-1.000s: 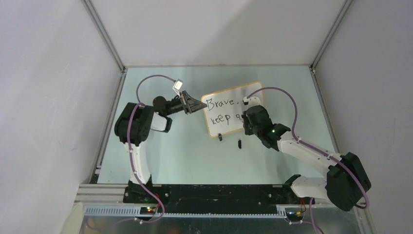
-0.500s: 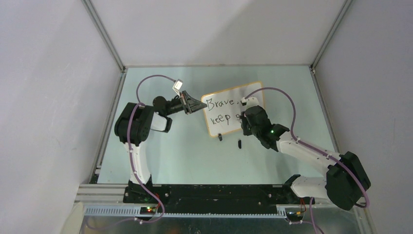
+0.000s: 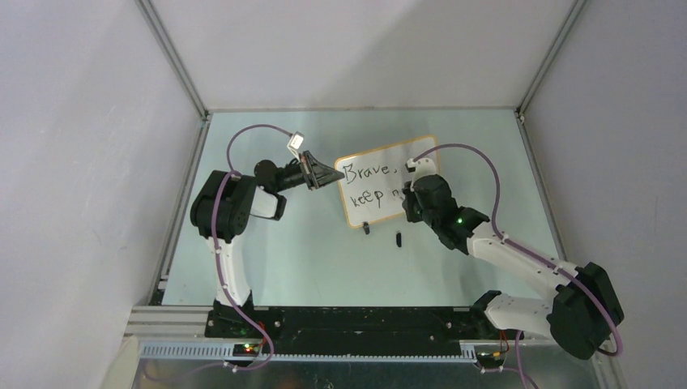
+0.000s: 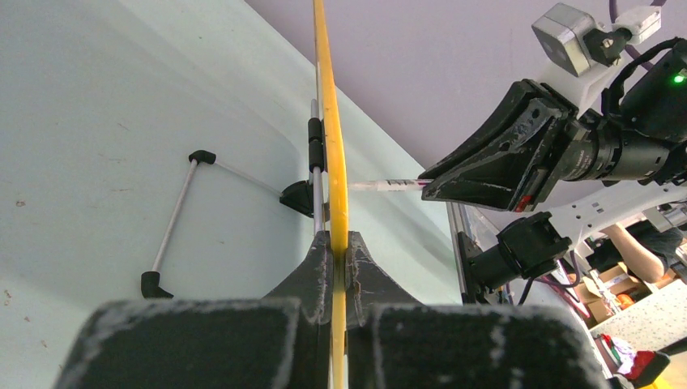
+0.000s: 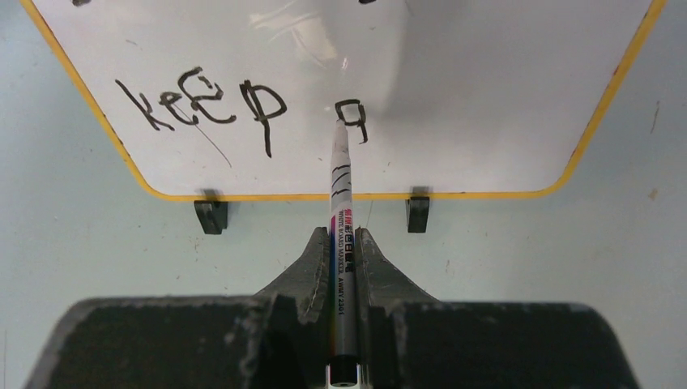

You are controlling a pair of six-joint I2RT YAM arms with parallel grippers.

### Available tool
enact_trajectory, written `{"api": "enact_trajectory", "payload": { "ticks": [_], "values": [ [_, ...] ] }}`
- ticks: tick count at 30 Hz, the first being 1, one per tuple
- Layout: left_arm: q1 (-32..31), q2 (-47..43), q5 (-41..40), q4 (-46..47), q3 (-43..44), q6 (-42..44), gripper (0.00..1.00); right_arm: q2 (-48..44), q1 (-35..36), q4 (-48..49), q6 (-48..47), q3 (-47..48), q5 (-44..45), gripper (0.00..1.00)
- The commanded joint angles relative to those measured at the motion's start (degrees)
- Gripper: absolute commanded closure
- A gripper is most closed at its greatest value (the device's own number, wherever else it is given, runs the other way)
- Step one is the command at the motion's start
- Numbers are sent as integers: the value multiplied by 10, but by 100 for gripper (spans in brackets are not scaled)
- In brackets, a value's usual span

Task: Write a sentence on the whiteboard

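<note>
clamped shut on a marker [image 5: 340,186], my right gripper [image 5: 343,240] holds the pen's barrel between its two fingers [image 5: 304,271], with the tip pointing away from me and resting on the whiteboard [image 5: 486,97]. the tip sits at a lone "g", the last letter so far of the sentence [image 5: 202,109], whose lower line reads "keep g"; in the top view the upper line reads "brave,". the whiteboard stands on its long edge on two black clip feet [image 5: 211,215], toward the far middle of the pale green table [image 3: 308,251]. my left gripper [image 4: 334,243] is closed tight on the board's left edge, pinching the yellow-orange frame from either side. behind the board, in the left wrist view, a thin wire prop [image 4: 174,219] with black ends runs from the board's back down to the table. from above, my right arm sits in front of the board's right half and hides the end of the lower line.
</note>
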Motion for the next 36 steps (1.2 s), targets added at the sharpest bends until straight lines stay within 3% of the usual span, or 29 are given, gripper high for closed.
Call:
{"api": "enact_trajectory", "payload": {
  "ticks": [1,8,16,36],
  "values": [
    [-5,-16,39,22,-10,12,100,-3,-5,20,-3,-2,3,100],
    [-6,-16,38,22,-11,12,100,0,-13,31,3,-2,34,100],
    [-6,-18,38,22,-10,13,100,-3,-7,21,1,-15,-6,100],
    [-6,-19,38,21,-12,16,100,-1,1,57,-5,-32,2,100]
  ]
}}
